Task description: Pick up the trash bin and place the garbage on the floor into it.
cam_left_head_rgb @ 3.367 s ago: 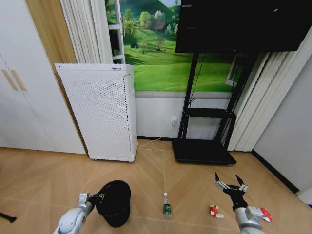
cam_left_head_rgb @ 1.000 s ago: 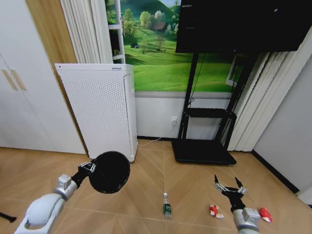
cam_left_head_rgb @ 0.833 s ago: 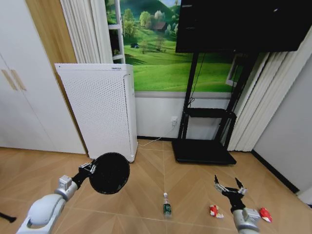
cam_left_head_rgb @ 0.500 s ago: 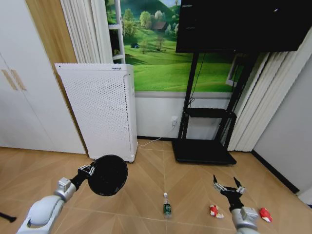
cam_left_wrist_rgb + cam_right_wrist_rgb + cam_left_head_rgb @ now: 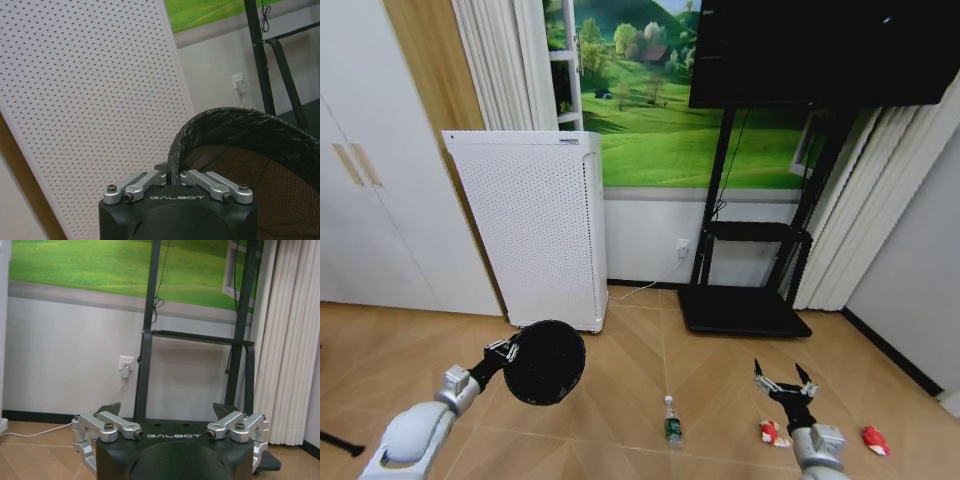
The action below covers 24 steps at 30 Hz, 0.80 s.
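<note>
The black trash bin [image 5: 544,362] hangs in the air at the lower left, held by its rim in my left gripper [image 5: 506,350]. In the left wrist view the fingers [image 5: 150,179] are shut on the rim of the trash bin [image 5: 235,150], whose dark inside shows. On the wooden floor [image 5: 620,420] lie the garbage items: a clear bottle [image 5: 672,424] with a green label and two red-and-white wrappers [image 5: 770,432] [image 5: 876,439]. My right gripper [image 5: 780,379] stands open low at the right, just above the nearer wrapper. Its spread fingers [image 5: 107,412] hold nothing.
A tall white perforated appliance [image 5: 530,230] stands against the wall behind the bin. A black TV stand [image 5: 745,305] with a flat base sits at the back right. White curtains [image 5: 860,220] and a dark baseboard strip line the right side.
The camera view has shifted slightly, so the scene sits a little to the right. The bin was lifted off the floor by my left gripper and is held up. The right gripper stays open.
</note>
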Motion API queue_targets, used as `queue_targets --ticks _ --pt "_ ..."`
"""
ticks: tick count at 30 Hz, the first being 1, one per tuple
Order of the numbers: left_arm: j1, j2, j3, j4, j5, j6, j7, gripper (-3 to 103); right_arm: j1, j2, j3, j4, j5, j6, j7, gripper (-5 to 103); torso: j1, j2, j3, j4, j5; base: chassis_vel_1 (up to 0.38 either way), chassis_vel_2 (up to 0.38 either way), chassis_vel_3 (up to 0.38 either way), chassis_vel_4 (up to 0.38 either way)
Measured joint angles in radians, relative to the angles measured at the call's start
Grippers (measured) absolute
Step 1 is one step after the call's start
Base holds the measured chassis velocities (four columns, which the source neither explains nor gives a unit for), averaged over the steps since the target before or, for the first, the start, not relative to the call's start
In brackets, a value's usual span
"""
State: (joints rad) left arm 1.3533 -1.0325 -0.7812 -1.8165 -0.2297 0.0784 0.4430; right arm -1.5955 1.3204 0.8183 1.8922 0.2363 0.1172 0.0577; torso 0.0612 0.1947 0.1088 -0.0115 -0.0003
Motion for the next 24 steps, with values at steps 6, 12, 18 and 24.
queue_targets --ticks 6,12,18,24 --pt "0.000 -0.002 0.000 0.006 0.003 0.000 -0.001 7 0.004 0.000 -0.006 -0.006 0.006 0.015 0.005 100 0.000 0.000 0.000 -0.0002 -0.0001 0.247 0.226 -0.240 -0.238" --pt "0.006 -0.007 0.000 0.010 0.020 0.009 -0.024 7 -0.001 -0.019 -0.024 0.002 -0.017 -0.017 0.007 100 0.000 0.000 0.000 0.0005 0.0003 0.094 0.085 -0.108 -0.077" --pt "0.009 -0.003 0.001 0.016 0.026 0.019 -0.037 7 -0.016 -0.090 -0.064 0.011 -0.009 -0.107 0.012 100 0.000 0.000 0.000 -0.0007 0.0006 -0.033 -0.034 0.030 0.036" --pt "0.002 0.004 0.009 0.020 0.024 0.028 -0.046 7 0.006 -0.258 -0.143 -0.008 0.115 -0.206 0.033 100 0.000 0.000 0.000 0.0003 0.0002 0.000 0.000 0.000 0.000"
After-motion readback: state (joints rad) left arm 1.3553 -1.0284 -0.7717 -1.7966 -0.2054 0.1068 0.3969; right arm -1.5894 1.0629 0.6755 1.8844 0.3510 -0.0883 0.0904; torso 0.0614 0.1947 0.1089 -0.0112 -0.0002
